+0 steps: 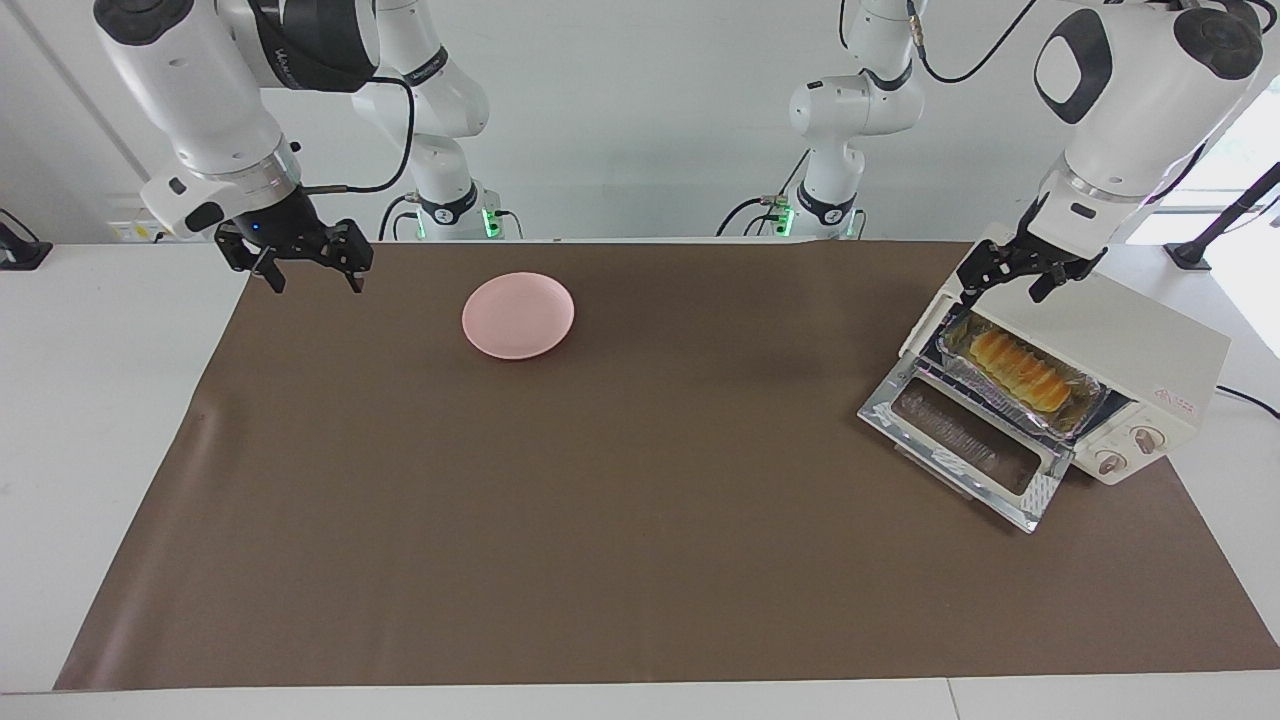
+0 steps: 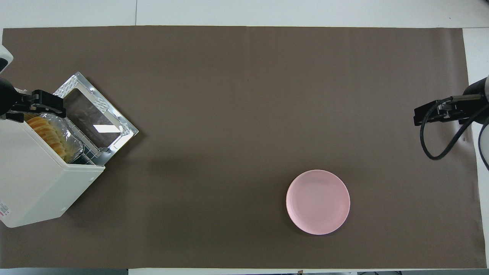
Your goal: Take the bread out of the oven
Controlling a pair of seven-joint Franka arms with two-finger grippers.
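Left gripper clear above oven

Oven at left arm's end of brown mat, door down (glass up). Bread in foil tray inside. Pink plate toward right arm's end.

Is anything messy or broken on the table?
Nothing spilled or broken. The oven sits at an angle to the mat's edges, door down, with the bread resting in its foil tray. The pink plate sits empty.
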